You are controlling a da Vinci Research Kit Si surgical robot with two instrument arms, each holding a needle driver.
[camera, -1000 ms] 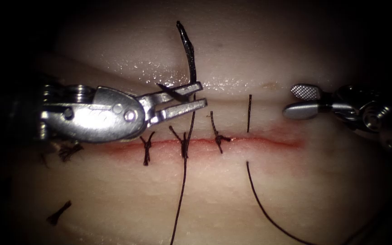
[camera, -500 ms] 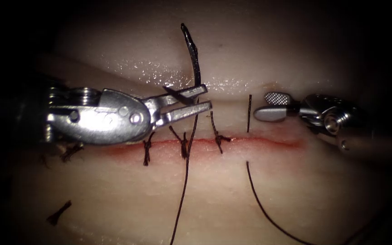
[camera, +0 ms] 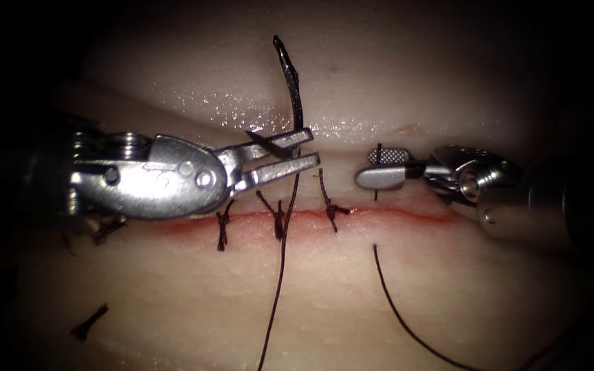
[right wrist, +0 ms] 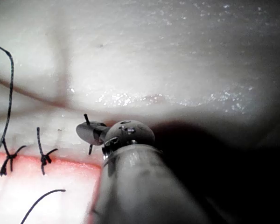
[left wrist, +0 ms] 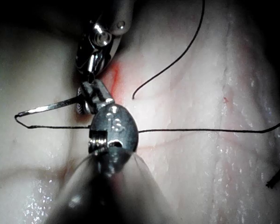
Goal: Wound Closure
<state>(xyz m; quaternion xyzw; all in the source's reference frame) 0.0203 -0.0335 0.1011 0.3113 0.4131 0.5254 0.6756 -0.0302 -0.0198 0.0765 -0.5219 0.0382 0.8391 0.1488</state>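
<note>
Left hand (camera: 295, 152) holding needle (camera: 290, 75) mid-curve, clear of tissue (camera: 448, 288); right hand (camera: 383, 167) parted around upright thread end (camera: 378, 148), far of cut (camera: 379, 214).

Left tool (camera: 295, 152) sat level just above the cut (camera: 311, 214), jaws parted a bit with the needle (camera: 290, 82) pinched in them, while the right tool (camera: 383, 167) reached in level above the cut's right part, jaws apart.
</note>
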